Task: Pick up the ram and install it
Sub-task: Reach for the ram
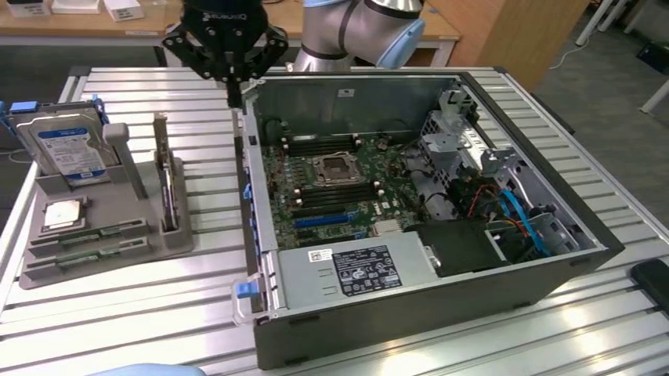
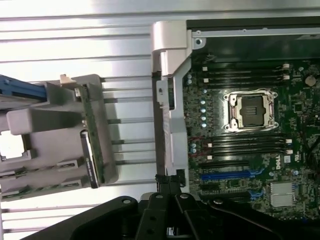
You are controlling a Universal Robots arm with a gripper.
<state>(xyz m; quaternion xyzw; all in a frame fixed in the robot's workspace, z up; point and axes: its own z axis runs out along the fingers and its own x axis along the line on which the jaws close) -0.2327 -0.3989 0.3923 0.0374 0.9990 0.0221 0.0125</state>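
**Gripper closed and unladen at case wall; ram in its holder**

1. The slatted aluminium table (image 1: 136,313) carries all items.
2. The open computer case (image 1: 418,329) lies on its side at the exterior view's right, its interior facing up. The green motherboard (image 1: 313,200) (image 2: 240,165) is exposed. The square processor socket (image 1: 334,168) (image 2: 248,111) sits between rows of dark memory slots (image 1: 324,141) (image 2: 247,75). The labelled power supply (image 1: 356,270) occupies the near corner.
3. The robot arm (image 1: 361,23) enters from the far side of the table.
4. The grey parts holder (image 1: 115,235) (image 2: 50,130) stands on the table at the exterior view's left, just beside the case.
5. The black gripper (image 1: 235,98) (image 2: 168,182) points downward at the far corner of the case wall that faces the holder. Its fingertips are drawn together with nothing seen between them, and they are well apart from the ram.
6. A hard drive (image 1: 65,149) with a blue-white label stands upright at the holder's far end.
7. The ram (image 1: 164,180) (image 2: 89,135) sits in the two low slots at the holder's near end, untouched.
8. A small silver processor chip (image 1: 63,213) lies flat in the holder, in front of the drive.
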